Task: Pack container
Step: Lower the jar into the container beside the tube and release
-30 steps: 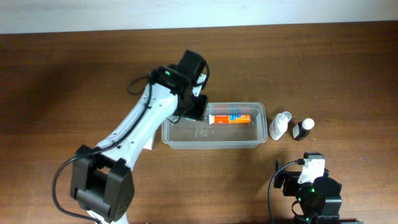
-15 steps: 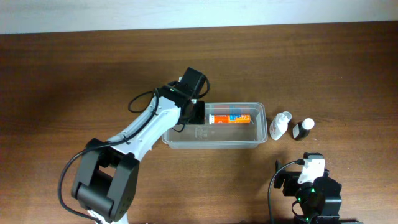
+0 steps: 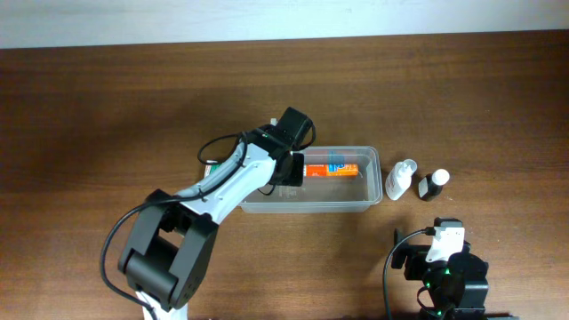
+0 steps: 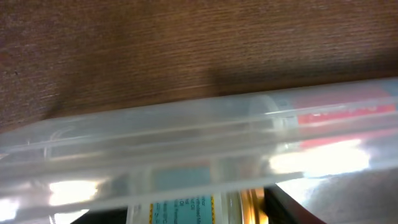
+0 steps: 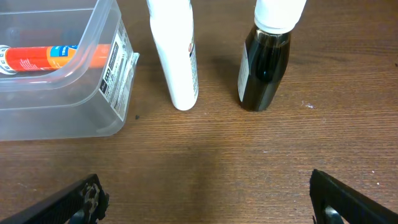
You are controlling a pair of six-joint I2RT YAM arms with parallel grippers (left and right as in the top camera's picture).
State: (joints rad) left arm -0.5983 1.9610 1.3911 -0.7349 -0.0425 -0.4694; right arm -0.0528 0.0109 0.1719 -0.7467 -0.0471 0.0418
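Note:
The clear plastic container lies at mid table with an orange tube inside along its far wall. My left gripper is at the container's left end, shut on a small bottle with a blue label and a gold part. In the left wrist view the container's rim fills the frame just ahead of the gripper, and the orange tube shows through the wall. My right gripper is open and empty, low near the front edge.
A white bottle and a dark bottle with a white cap stand just right of the container; both show in the right wrist view, white and dark. A small green thing lies left of the container.
My left gripper has moved down, staying at the container's left end. The right arm has not moved.

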